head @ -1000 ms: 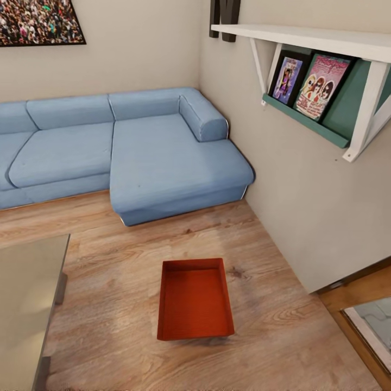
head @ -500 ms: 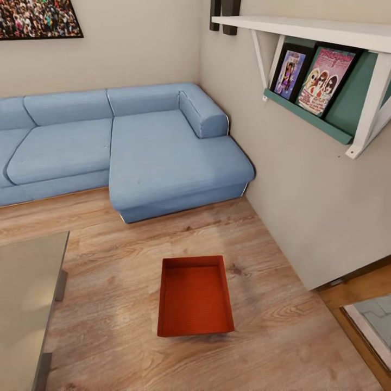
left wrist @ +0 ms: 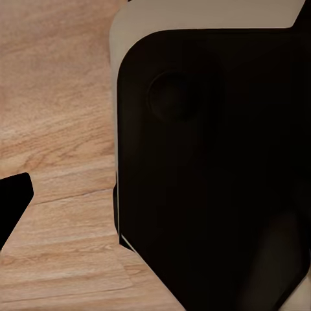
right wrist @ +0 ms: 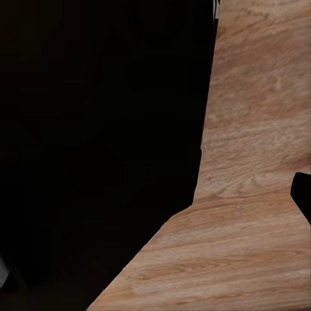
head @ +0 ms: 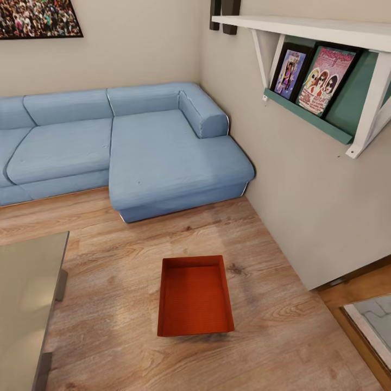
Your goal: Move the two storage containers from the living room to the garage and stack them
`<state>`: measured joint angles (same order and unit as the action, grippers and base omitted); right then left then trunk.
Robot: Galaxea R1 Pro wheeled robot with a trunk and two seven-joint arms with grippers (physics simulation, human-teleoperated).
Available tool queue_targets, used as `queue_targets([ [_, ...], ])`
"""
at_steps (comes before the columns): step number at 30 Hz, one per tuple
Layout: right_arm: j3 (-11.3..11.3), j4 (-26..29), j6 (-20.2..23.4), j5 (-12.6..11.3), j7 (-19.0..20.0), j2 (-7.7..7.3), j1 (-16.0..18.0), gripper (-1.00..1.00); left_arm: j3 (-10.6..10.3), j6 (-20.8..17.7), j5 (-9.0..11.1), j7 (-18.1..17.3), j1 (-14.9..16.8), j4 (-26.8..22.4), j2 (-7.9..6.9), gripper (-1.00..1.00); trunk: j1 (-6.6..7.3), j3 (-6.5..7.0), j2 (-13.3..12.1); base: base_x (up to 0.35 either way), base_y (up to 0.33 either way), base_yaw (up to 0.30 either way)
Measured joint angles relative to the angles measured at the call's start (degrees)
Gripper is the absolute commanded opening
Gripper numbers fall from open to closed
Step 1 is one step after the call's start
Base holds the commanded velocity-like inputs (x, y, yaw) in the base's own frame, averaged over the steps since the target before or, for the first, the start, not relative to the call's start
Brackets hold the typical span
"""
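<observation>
One orange-red storage container [head: 195, 297] lies open side up on the living room's light wood plank floor [head: 119, 260], in the lower middle of the head view, a short way in front of the blue corner sofa [head: 163, 157]. It is empty and nothing touches it. The left wrist view has a dark, rounded robot body part [left wrist: 207, 168] close over the planks, with a black tip [left wrist: 10, 207] at the picture's edge. In the right wrist view a dark mass [right wrist: 97, 129] sits over the same planks, with a black sliver [right wrist: 303, 194] at the edge. Neither view lets me read the jaws.
A glass-topped low table [head: 24, 293] stands left of the container. A beige wall [head: 304, 217] with a white shelf [head: 320, 70] of framed pictures juts in on the right. A glass panel [head: 369, 320] lies at the lower right. Open planks surround the container.
The whole head picture shifted slightly a second ago, so the camera moved. Since half a second ago it holds still. The container has stayed in place on the floor.
</observation>
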<state>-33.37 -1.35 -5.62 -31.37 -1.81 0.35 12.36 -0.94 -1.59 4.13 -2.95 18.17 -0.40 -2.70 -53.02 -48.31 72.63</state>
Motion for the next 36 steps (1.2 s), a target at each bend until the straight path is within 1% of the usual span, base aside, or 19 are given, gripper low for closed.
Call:
queue_targets([
  [36,-0.1,0.0,-0.1,0.1,0.0,-0.12,0.0,1.00,0.0,0.0,0.0,0.0,0.0,0.0,0.01,1.00,0.00,-3.18,0.0,0.000,0.000,0.000],
])
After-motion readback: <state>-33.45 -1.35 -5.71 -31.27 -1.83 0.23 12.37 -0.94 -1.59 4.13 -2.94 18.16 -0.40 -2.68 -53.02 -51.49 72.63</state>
